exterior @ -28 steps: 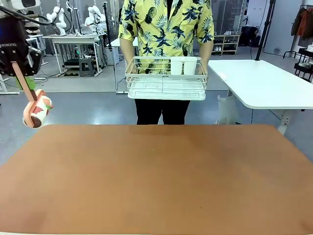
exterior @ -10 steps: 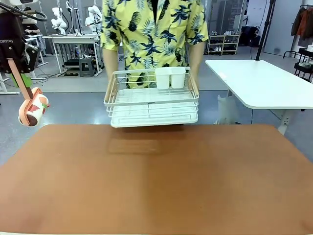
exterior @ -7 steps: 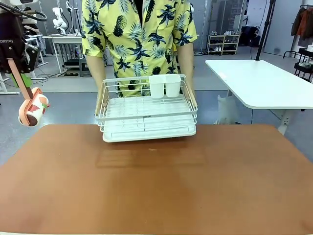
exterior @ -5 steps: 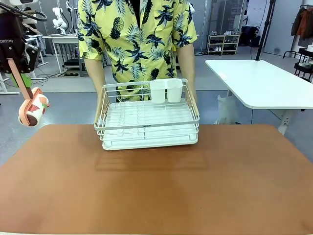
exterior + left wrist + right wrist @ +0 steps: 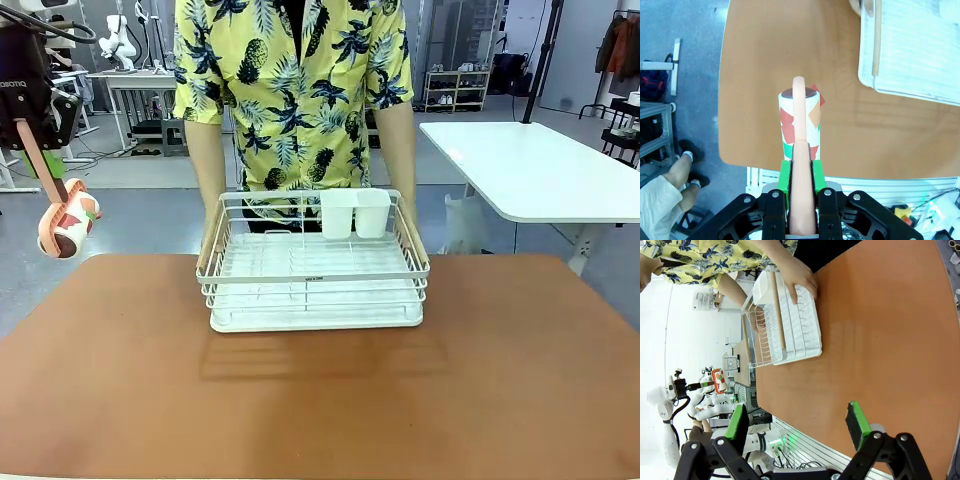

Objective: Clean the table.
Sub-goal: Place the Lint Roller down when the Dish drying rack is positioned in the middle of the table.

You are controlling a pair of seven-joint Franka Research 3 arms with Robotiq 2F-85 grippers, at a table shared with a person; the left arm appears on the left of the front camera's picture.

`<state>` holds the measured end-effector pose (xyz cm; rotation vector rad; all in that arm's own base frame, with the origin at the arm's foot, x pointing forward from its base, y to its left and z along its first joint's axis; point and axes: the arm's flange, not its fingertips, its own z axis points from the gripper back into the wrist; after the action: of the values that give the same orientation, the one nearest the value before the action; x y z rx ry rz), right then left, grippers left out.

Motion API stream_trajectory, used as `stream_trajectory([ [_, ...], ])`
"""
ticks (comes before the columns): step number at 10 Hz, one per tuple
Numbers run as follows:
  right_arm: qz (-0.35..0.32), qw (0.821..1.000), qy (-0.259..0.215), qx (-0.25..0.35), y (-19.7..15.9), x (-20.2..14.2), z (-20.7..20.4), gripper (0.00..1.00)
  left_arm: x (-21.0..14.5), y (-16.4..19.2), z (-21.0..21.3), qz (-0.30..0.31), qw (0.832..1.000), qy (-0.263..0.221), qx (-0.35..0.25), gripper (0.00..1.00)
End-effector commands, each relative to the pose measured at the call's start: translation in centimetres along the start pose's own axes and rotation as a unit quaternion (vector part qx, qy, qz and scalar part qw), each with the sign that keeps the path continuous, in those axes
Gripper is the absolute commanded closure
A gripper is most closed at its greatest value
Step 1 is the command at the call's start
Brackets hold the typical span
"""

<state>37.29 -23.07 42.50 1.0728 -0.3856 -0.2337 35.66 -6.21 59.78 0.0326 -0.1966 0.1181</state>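
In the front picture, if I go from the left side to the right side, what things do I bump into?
Left gripper → lint roller it holds → white dish rack on the brown table → white table.

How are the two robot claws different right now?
The left gripper is shut on a pink handle carrying a patterned roller; the right gripper is open and holds nothing. The left one hangs over the table; the right one hangs over it too. Both have green pads.
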Motion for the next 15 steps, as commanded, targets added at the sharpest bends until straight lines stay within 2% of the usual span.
stream_trajectory([
  [1, 0.007, 1.000, 0.004, 0.002, 0.19, -0.16, 0.21, 0.00, -0.05, 0.25, 0.63, -0.003, 1.000, 0.002, 0.011, 0.79],
  [15, 0.007, 1.000, 0.004, 0.002, 0.19, -0.16, 0.21, 0.00, -0.05, 0.25, 0.63, -0.003, 1.000, 0.002, 0.011, 0.79],
])
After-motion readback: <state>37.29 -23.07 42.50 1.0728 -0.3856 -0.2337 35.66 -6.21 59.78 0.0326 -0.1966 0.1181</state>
